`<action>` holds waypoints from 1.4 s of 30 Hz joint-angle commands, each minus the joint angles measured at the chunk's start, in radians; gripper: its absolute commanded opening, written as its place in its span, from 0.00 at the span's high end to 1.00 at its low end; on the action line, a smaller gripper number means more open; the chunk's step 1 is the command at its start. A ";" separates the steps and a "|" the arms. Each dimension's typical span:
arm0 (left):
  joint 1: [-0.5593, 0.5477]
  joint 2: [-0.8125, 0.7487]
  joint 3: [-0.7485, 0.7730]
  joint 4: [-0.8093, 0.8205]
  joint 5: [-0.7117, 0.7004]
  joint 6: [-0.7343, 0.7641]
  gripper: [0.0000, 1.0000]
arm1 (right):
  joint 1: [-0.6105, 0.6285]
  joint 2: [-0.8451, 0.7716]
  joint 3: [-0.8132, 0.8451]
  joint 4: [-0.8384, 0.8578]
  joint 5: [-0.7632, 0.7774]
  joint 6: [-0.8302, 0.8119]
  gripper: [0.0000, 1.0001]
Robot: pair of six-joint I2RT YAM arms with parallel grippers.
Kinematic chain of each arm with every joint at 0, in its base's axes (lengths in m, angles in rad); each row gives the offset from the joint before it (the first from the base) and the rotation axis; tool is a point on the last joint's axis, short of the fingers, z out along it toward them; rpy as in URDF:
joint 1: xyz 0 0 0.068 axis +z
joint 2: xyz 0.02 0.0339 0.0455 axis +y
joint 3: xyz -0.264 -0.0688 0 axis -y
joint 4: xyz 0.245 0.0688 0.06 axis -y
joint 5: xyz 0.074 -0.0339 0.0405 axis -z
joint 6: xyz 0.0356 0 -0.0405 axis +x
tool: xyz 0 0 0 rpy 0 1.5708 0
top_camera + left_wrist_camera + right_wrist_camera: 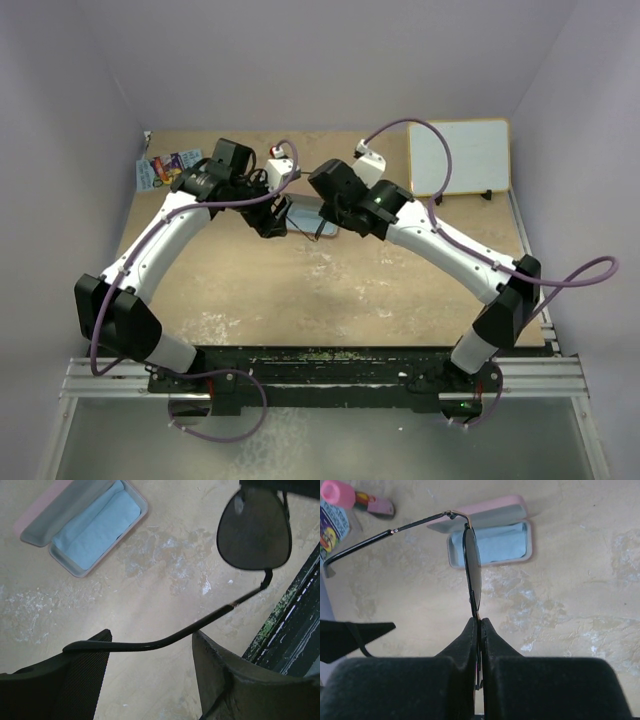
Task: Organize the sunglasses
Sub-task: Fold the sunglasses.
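I am clamping my right gripper (pixel 479 625) on the sunglasses (pixel 472 570), lens edge-on. My left gripper (pixel 150 638) is gaping astride their temple arm (pixel 220 614), which is running crosswise between its fingers.

Sunglasses (pixel 254 530): black wire frame, dark grey-brown lenses. Case (pixel 65 510): pink shell, grey lining. Cloth (pixel 95 530): light blue. Table (pixel 165 595): tan, mottled with whitish scuffs

Pale lilac walls (pixel 300 60), perhaps cork tabletop (pixel 300 290)
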 commanded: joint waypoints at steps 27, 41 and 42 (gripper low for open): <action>0.003 -0.067 0.090 0.022 0.021 -0.034 0.31 | 0.192 0.041 0.122 -0.028 0.022 0.027 1.00; 0.002 -0.241 0.094 0.082 -0.226 -0.072 0.31 | 0.179 -0.042 -0.042 -0.056 0.068 0.129 1.00; 0.003 -0.242 0.098 0.097 -0.282 -0.072 0.31 | 0.179 -0.049 -0.053 -0.045 0.073 0.123 1.00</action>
